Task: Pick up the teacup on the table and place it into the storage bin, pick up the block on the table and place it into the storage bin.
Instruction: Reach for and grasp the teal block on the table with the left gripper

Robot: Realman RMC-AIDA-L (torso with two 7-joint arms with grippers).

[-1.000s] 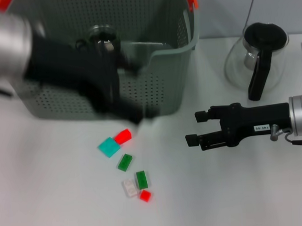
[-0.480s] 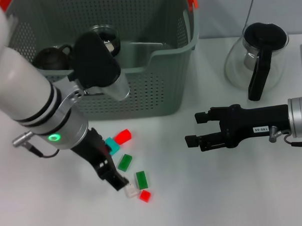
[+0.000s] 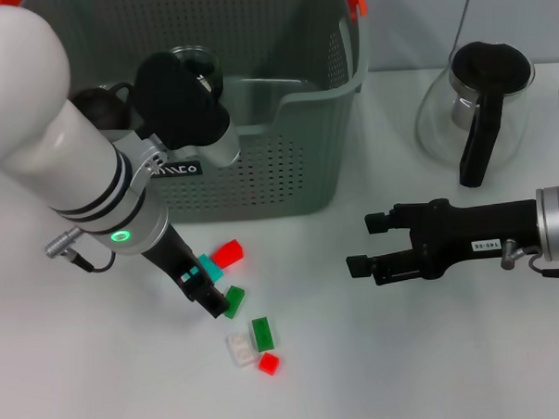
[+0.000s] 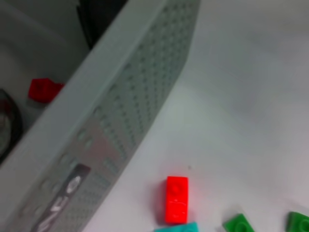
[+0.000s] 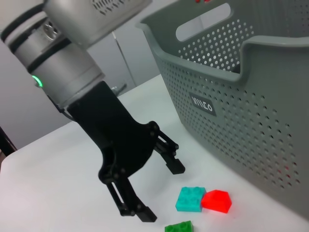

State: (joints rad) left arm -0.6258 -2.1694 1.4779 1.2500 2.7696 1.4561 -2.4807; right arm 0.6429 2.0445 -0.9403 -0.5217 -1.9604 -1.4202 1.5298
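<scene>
Spreading across a white table (image 3: 435, 370), scattered blocks lower centre, left gripper (image 5: 155, 189) fingers apart beside the teal block (image 5: 190, 199), right gripper (image 3: 360, 246) open mid-right, storage bin (image 3: 287, 163) above.

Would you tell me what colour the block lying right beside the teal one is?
Red. The block touches the teal block, clearest in the right wrist view.

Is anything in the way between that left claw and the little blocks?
Nothing visible. The left gripper hangs open right over the teal block and the green block, with bare table around them.
</scene>
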